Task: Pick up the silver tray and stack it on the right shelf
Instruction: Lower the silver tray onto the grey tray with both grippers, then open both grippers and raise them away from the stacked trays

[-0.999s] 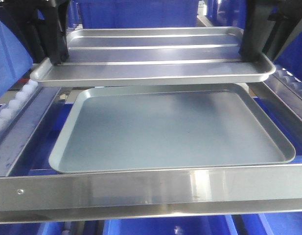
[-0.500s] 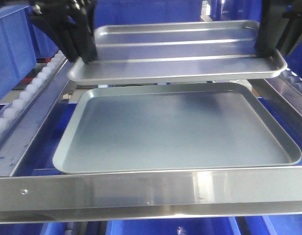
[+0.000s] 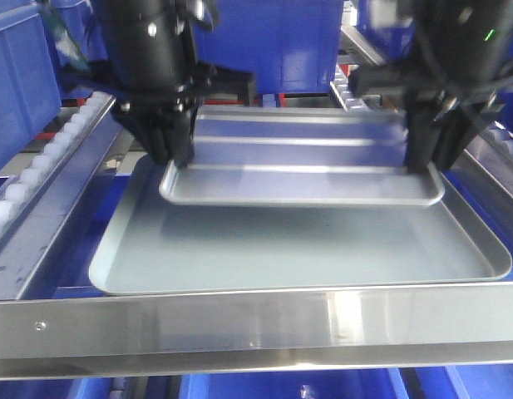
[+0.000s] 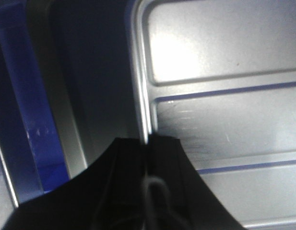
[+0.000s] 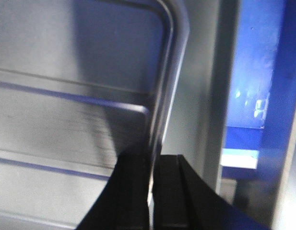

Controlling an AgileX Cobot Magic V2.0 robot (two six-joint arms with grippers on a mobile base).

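Firmly, left gripper [image 3: 177, 158] and right gripper [image 3: 423, 162] pinch silver tray [image 3: 302, 154] above shelf [image 3: 239, 320] (blue bins [image 3: 273, 41]).

Left end effector [image 3: 180, 160], right [image 3: 423, 166]: clamped.

Cannot see the far part of the grey tray [image 3: 281, 249] floor, covered by the silver tray [image 3: 302, 158], and cannot tell whether the two touch. Cannot make out where the tips of the left fingers [image 3: 175, 150] or right fingers [image 3: 426, 154] end in the front view, dark against the tray's end rims, with both arms cropped by the top edge. Lose the fingers to shadow and the bottom edge in both wrist views, and most of the silver tray to the frame edges there, softly blurred in the right one.
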